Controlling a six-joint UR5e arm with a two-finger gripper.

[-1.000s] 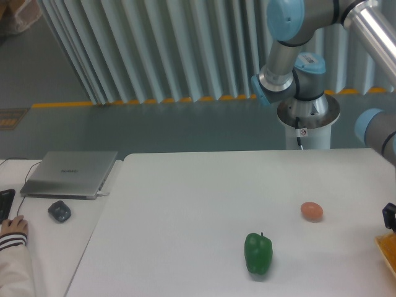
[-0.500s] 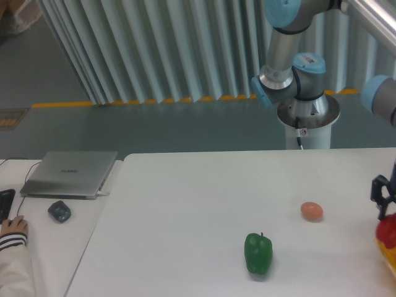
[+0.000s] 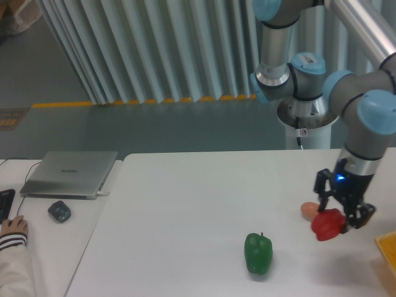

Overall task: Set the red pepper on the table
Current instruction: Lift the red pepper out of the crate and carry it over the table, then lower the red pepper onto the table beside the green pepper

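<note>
A: You've got the gripper (image 3: 341,218) clamped on the red pepper (image 3: 327,224), one finger either side. Pepper sits over the right part of the table (image 3: 185,223); it's lifted clear of the surface.

B: What's around it?

A: Orange-pink egg (image 3: 309,210) right beside the pepper on its left, partly hidden behind it. Green pepper (image 3: 258,253) upright on the table, further left and nearer the camera. Orange thing (image 3: 388,249) at the right edge, cut off.

B: Your desk side?

A: Closed laptop (image 3: 70,173), mouse (image 3: 59,211), a hand (image 3: 13,228) at the far left
</note>
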